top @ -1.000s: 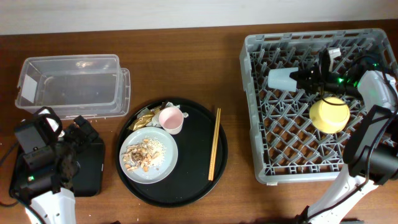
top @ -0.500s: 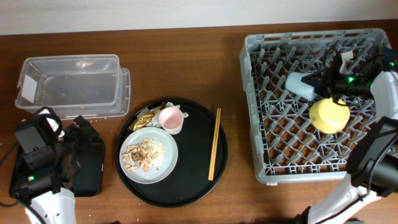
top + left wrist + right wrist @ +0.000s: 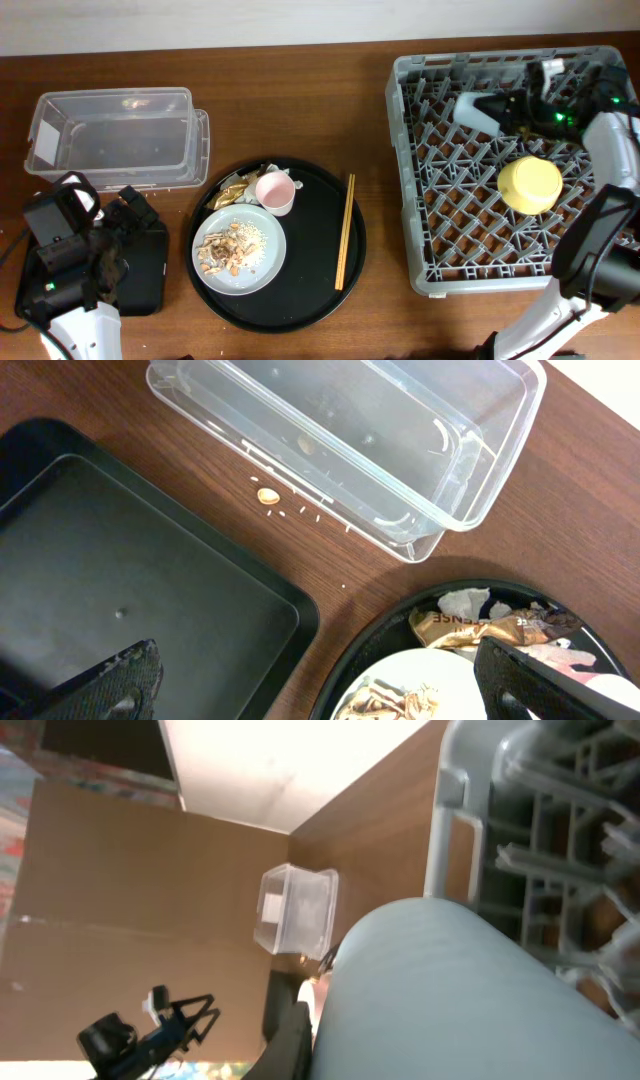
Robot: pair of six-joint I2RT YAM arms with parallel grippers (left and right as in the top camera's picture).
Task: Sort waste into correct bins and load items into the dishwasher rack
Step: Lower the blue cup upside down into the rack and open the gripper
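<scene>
wood-grain table (image 3: 300, 100) | right tool (image 3: 500, 108) clenched on smooth pale blue cup (image 3: 472, 108) over pegged grey rack (image 3: 420, 270) | left tool (image 3: 315, 665) released

The bench (image 3: 300, 110) is brown wood grain with a low sheen; the tub (image 3: 380, 420) on the far left is clear, glossy plastic. The shallow black tray (image 3: 120, 590) looks matt, the rack (image 3: 398, 170) dull grey plastic, the chopsticks (image 3: 344, 230) bare wood.

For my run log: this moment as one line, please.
right jaws: shut on blue cup, at back of rack | left jaws: open, above black tray | racked: yellow bowl | waiting: pink cup, plate, chopsticks
</scene>
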